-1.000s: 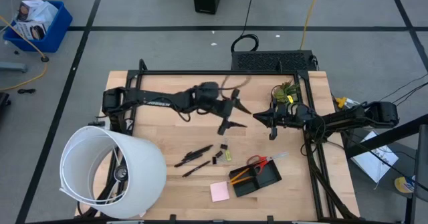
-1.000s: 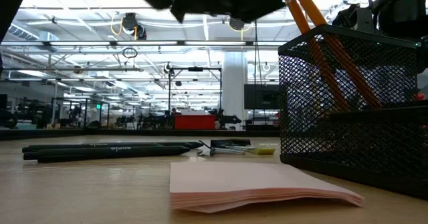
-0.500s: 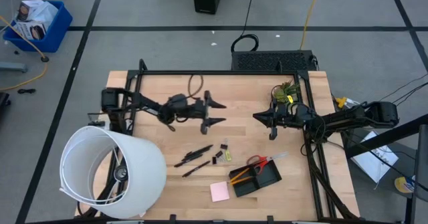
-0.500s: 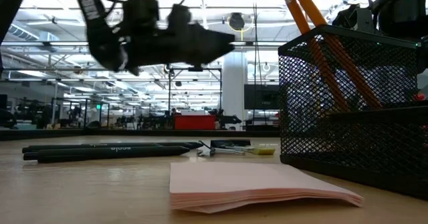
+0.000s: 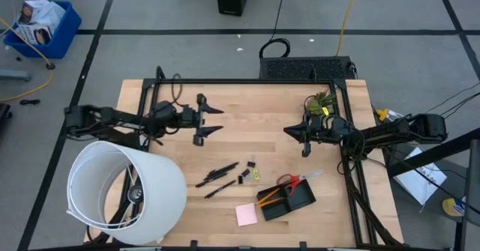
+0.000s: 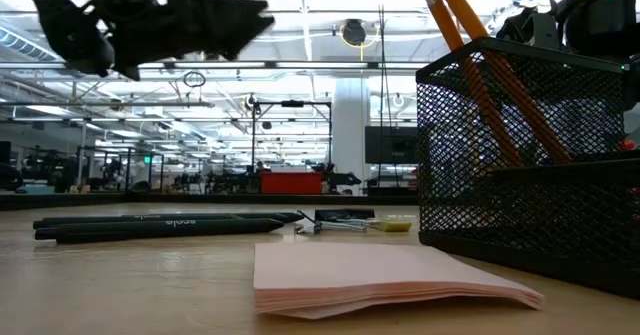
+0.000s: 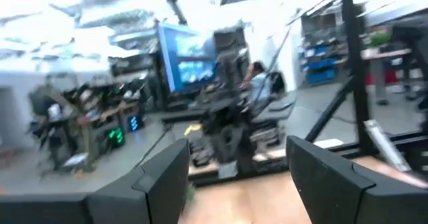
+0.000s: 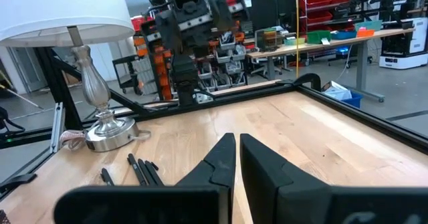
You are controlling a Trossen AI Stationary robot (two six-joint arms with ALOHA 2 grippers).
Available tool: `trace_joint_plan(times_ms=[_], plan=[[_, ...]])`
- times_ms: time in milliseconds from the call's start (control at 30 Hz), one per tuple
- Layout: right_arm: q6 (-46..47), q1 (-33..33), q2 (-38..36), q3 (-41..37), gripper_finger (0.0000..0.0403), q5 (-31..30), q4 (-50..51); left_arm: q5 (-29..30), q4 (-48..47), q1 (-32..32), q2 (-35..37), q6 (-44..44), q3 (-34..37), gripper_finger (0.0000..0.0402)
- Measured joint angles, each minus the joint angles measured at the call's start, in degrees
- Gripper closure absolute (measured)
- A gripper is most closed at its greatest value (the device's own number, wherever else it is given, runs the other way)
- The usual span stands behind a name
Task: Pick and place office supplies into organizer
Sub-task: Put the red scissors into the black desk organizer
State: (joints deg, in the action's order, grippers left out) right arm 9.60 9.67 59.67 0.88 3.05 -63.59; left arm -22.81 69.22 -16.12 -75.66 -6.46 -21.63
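Observation:
My left gripper (image 5: 216, 121) hovers open and empty over the table's left half, pointing toward the right edge; it shows at the top left of the low view (image 6: 215, 20). My right gripper (image 5: 287, 130) hangs shut and empty right of centre, its fingers (image 8: 237, 158) closed together. The black organizer (image 5: 294, 201) stands near the front edge, with red-handled scissors (image 5: 289, 180) and an orange pencil (image 5: 268, 195) in it. Black pens (image 5: 218, 174), small black clips (image 5: 250, 163) and a pink pad (image 5: 246, 214) lie flat on the wood.
A large white lampshade (image 5: 124, 191) fills the front left corner, its metal base (image 8: 107, 132) on the table. A small green plant (image 5: 319, 101) stands at the far right. Bare wood lies between the two grippers and along the far edge.
My left gripper has drawn back from the table's middle toward the left edge. It has tipped up from slanting downward to about level, and its fingers have stayed open. My right gripper and the supplies have kept still.

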Motion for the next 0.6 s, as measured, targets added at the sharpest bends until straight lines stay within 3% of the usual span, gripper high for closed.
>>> trace_joint_plan(times_ms=[200,367,600], plan=[[0.0,0.0,0.0,0.0,0.0385,0.0,0.1,-2.4,-0.3,0.6,1.6,-1.0,2.4,0.0149],[0.0,0.0,0.0,0.0,0.0385,0.0,0.1,-6.7,0.6,0.7,1.5,6.8,2.4,0.0149],[0.0,0.0,0.0,0.0,0.0385,0.0,0.1,1.2,1.6,1.0,1.8,-8.9,2.3,0.0149]])
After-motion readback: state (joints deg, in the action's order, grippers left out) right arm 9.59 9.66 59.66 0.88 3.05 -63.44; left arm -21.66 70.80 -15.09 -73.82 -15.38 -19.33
